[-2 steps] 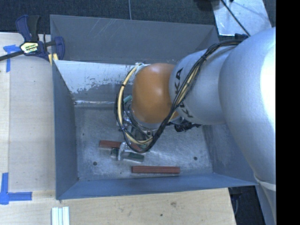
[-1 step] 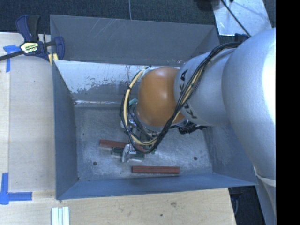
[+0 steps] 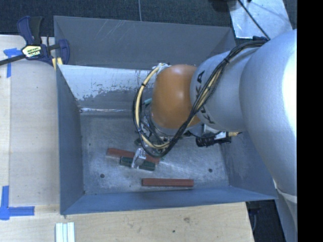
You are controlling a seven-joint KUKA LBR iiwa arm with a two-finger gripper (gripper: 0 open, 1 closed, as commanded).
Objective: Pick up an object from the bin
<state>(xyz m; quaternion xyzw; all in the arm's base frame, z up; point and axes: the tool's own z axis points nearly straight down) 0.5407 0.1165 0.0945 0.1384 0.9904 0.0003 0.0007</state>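
Observation:
My gripper (image 3: pixel 138 159) is low over the bin floor, a little left of centre, under the orange wrist cover. It is down on a small cluster of flat pieces. A reddish-brown strip (image 3: pixel 119 153) pokes out to its left. A dark green piece (image 3: pixel 126 161) lies just below that strip, and another dark green bit (image 3: pixel 148 167) shows on the gripper's right side. A longer reddish-brown bar (image 3: pixel 167 183) lies flat and apart from the gripper, near the bin's front wall.
The arm and its cables cover the back part of the bin's right half and back centre. Bare grey floor shows to the left of the cluster and along the front left corner.

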